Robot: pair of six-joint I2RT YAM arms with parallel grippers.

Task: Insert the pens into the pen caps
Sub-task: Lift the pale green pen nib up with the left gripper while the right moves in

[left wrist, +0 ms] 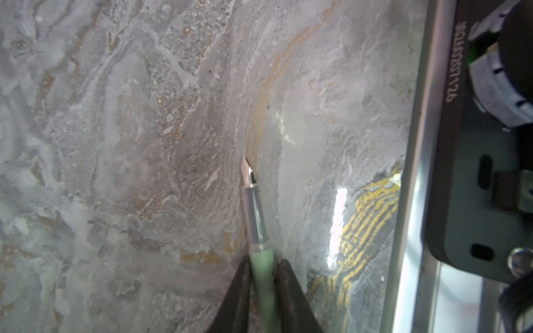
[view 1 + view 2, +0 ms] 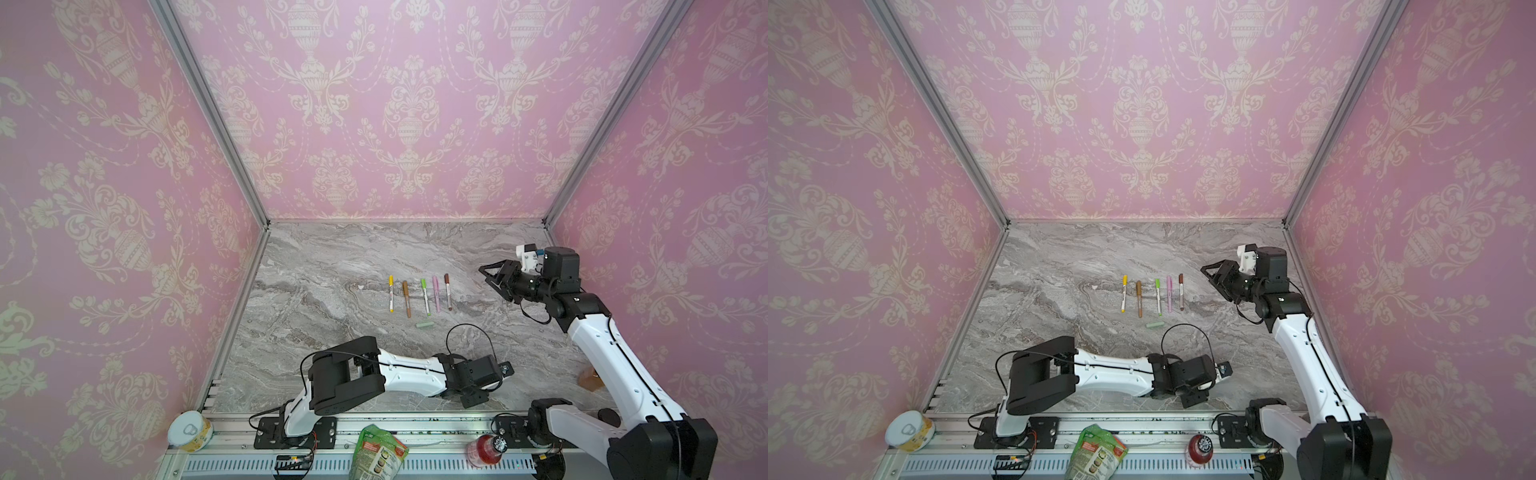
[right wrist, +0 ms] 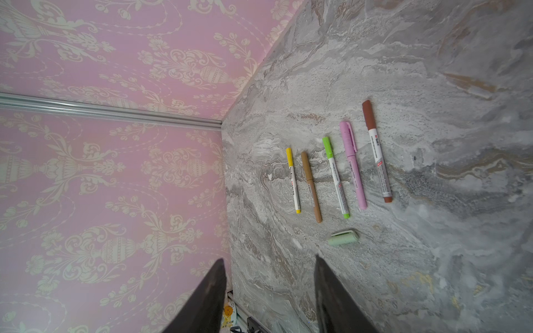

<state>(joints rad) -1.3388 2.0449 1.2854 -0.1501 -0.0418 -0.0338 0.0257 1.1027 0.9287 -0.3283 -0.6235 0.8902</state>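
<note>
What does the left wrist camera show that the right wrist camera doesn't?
Only the left wrist view: an uncapped pale green pen pinched in the left gripper, plus a metal rail. Only the right wrist view: five capped pens in a row, a loose pale green cap, pink wallpaper and the open right gripper. Both: the marble tabletop.

This is a robot test cell in a lab, dressed to look domestic. Flat panels of pink damask wallpaper (image 2: 411, 104) sit in bare aluminium profiles (image 2: 208, 104). The counter (image 2: 332, 257) is a marble-print sheet. The left arm (image 2: 407, 370) and right arm (image 2: 602, 345) are bolted to a metal rail (image 2: 436, 430) beside a slotted cable duct (image 2: 232, 465), with wires exposed.
</note>
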